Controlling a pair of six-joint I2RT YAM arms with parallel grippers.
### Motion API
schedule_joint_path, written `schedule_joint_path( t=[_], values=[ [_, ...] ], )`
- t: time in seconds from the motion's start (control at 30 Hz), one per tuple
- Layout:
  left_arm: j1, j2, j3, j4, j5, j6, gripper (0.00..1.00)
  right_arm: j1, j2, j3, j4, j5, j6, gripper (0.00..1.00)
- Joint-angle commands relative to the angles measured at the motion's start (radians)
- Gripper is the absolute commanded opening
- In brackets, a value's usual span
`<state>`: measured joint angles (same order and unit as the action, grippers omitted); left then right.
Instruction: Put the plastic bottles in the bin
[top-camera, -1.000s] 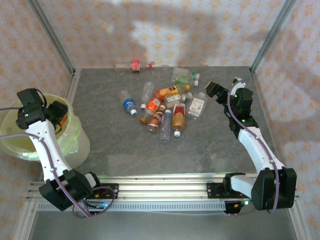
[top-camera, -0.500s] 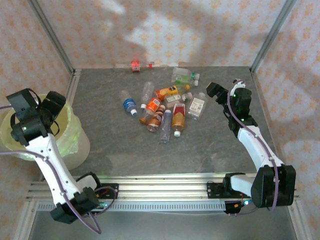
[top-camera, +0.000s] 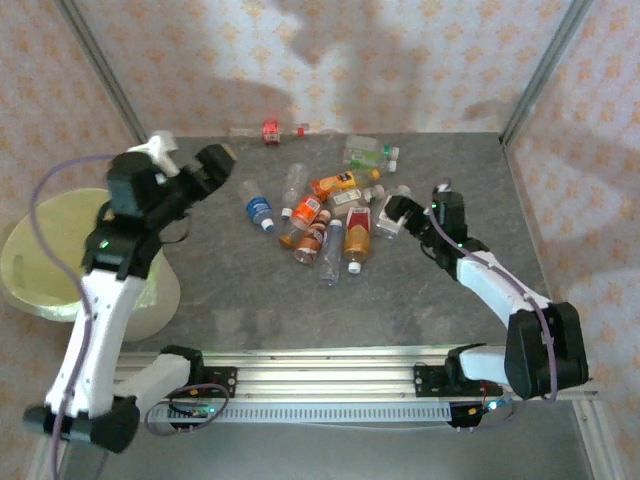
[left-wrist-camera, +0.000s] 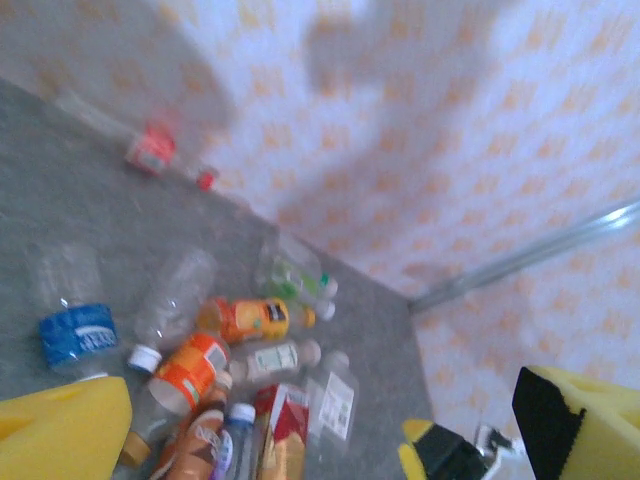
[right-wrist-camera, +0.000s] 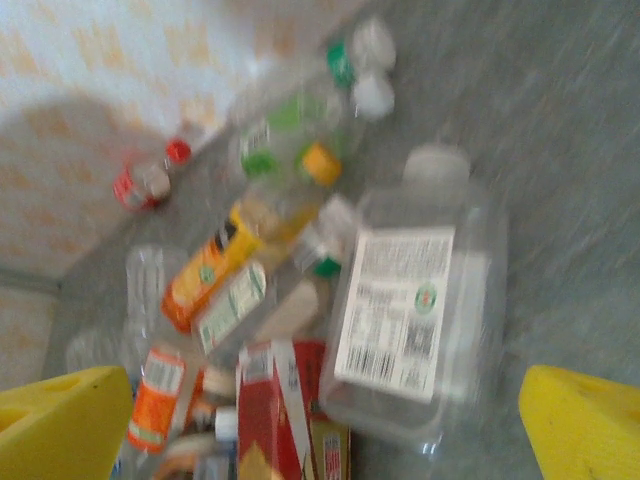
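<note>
The grey table (top-camera: 230, 290) is lying under both my arms. The bin (top-camera: 35, 265) is sitting at its far left, past the table's left edge, with my left arm (top-camera: 100, 290) crossing in front of its near right side. The bottles (top-camera: 330, 215) are lying on their sides in a loose heap at the middle of the table, well apart from the bin.

I am holding my left gripper (top-camera: 200, 165) over the table's left rear part, between the bin and the heap, and pointing it towards the heap. Its yellow fingers (left-wrist-camera: 60, 440) are standing wide apart with nothing between them. I am reaching my right gripper (right-wrist-camera: 320, 430) in low at the heap's right side, with its fingers (right-wrist-camera: 585, 425) also spread wide. A white-label bottle (right-wrist-camera: 400, 310) is lying just ahead of them, in line with the gap, its cap pointing away from me. I cannot tell whether a finger is touching it, since the wrist view is blurring.

An orange bottle (top-camera: 335, 184) is lying to the left of it, near the heap's rear. A green bottle (top-camera: 365, 155) is lying behind that, nearer the back wall (top-camera: 350, 70). A blue bottle (top-camera: 258, 208) is lying at the heap's left fringe, a little apart from the others. A red bottle (top-camera: 270, 130) is lying alone against the back wall, well apart from the rest.
</note>
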<state>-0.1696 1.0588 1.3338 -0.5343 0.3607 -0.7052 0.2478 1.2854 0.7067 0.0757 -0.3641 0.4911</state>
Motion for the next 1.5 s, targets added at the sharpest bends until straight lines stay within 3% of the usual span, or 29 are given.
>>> schedule_joint_path(
  t=[0.0,0.2,0.33,0.7,0.97,1.47],
  values=[
    [-0.124,0.099,0.006,0.062,-0.184,0.017,1.0,0.097,0.028,-0.007,-0.044,0.049,-0.046,0.99],
    [-0.253,0.262,-0.016,0.131,-0.295,-0.066,1.0,0.239,0.116,-0.009,-0.003,0.091,-0.08,0.96],
    [-0.306,0.318,-0.011,0.144,-0.356,-0.08,1.0,0.299,0.169,0.0,0.008,0.225,-0.057,0.96],
    [-0.311,0.351,-0.03,0.136,-0.384,-0.114,1.0,0.315,0.31,0.067,0.008,0.198,-0.164,0.9],
    [-0.311,0.384,0.002,0.097,-0.394,-0.111,1.0,0.315,0.382,0.098,-0.008,0.292,-0.209,0.84],
    [-0.318,0.451,0.047,0.071,-0.362,-0.114,1.0,0.315,0.28,0.088,-0.016,0.323,-0.305,0.66]
  ],
)
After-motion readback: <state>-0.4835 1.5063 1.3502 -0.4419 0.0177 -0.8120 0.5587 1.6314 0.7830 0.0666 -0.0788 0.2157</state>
